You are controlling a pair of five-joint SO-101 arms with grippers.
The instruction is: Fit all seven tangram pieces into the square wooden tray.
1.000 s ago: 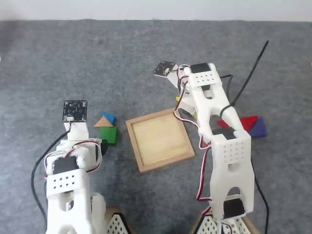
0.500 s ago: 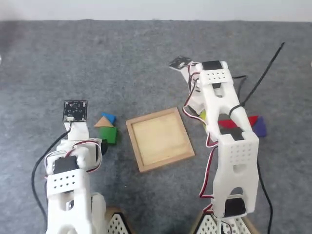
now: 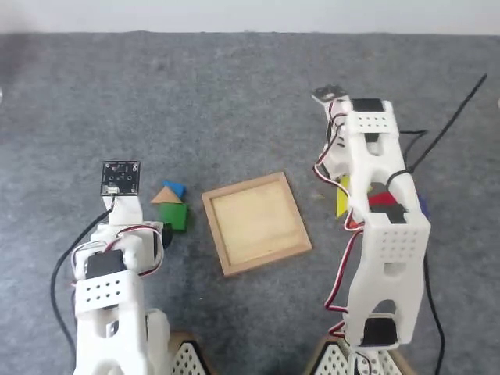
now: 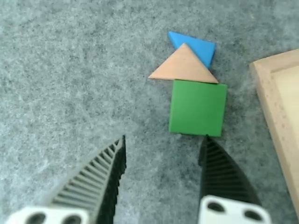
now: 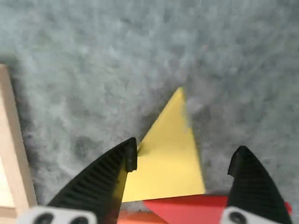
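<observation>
We see a grey felt surface (image 3: 195,94), pale wall (image 3: 234,16) along the top; left hand (image 4: 163,140) and right hand (image 5: 187,145) spread apart.

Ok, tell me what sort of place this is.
Probably a robotics test bench: the left arm and right arm are mounted side by side at a grey felt table, with a wooden tray and tangram pieces like the green square laid out as an exercise.
</observation>
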